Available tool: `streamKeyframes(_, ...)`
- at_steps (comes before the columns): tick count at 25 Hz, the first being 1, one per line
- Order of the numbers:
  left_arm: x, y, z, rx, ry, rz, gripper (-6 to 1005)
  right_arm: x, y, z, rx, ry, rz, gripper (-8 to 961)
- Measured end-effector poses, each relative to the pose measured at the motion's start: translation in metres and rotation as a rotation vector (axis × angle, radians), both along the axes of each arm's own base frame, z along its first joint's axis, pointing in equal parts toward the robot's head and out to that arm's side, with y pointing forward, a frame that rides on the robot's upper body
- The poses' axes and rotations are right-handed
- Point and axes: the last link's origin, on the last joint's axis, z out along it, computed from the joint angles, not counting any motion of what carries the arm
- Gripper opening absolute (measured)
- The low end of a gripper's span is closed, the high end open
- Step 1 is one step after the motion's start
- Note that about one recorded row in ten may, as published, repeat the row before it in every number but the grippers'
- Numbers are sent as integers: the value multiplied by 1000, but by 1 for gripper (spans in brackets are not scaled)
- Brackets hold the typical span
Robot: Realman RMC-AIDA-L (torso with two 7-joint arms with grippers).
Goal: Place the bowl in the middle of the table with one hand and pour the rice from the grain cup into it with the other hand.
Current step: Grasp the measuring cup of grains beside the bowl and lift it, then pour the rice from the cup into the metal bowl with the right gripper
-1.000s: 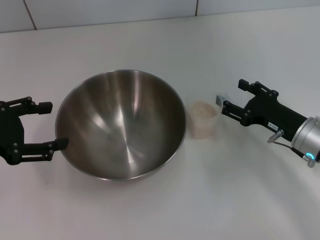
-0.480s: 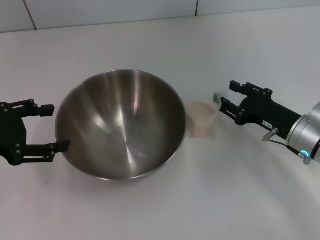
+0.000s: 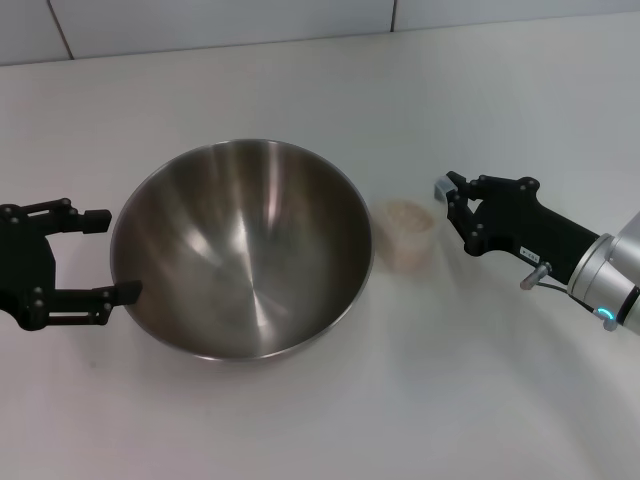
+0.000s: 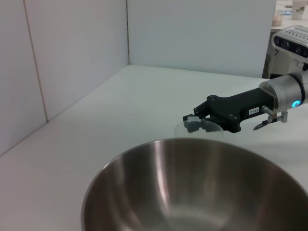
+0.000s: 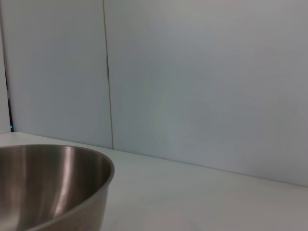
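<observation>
The steel bowl (image 3: 240, 250) stands on the white table (image 3: 300, 420), left of centre; it also shows in the left wrist view (image 4: 202, 192) and the right wrist view (image 5: 48, 187). The grain cup (image 3: 405, 235), filled with pale rice (image 3: 404, 214), stands just right of the bowl. My right gripper (image 3: 447, 203) is closing, turned on its side, with its fingers on the cup's right rim; the left wrist view shows it (image 4: 191, 121) behind the cup (image 4: 211, 132). My left gripper (image 3: 112, 253) is open at the bowl's left rim, its near fingertip (image 3: 127, 291) at the rim.
A pale wall (image 3: 200, 20) runs along the table's far edge. There is bare tabletop in front of the bowl and behind the cup.
My right gripper has moved left toward the cup and begun to close. The left gripper, bowl and cup have stayed in place.
</observation>
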Motion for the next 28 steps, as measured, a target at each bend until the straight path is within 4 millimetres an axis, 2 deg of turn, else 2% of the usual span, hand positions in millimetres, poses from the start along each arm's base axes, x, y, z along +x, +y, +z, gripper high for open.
streamKeyframes(6, 1, 1, -1, -7, 4, 1, 859, 1, 1, 3, 21, 4, -4, 128)
streamKeyframes(12, 2, 1, 0, -5, 6, -4, 859, -1, -8, 23, 194, 42, 47, 25)
streamKeyframes(16, 2, 1, 0, -5, 6, -5, 860, -16, -20, 44, 363, 66, 195, 14)
streamKeyframes(19, 4, 0, -3, -18, 10, -12, 860, -39, -22, 49, 486, 37, 356, 14)
streamKeyframes(23, 4, 0, -4, -24, 15, -17, 859, -68, -11, 32, 575, -129, 523, 14)
streamKeyframes(27, 5, -1, -3, -25, 23, -25, 859, -91, -3, 7, 674, -397, 663, 14)
streamKeyframes(28, 6, -1, -3, -27, 28, -25, 859, -98, -3, -5, 717, -553, 732, 14)
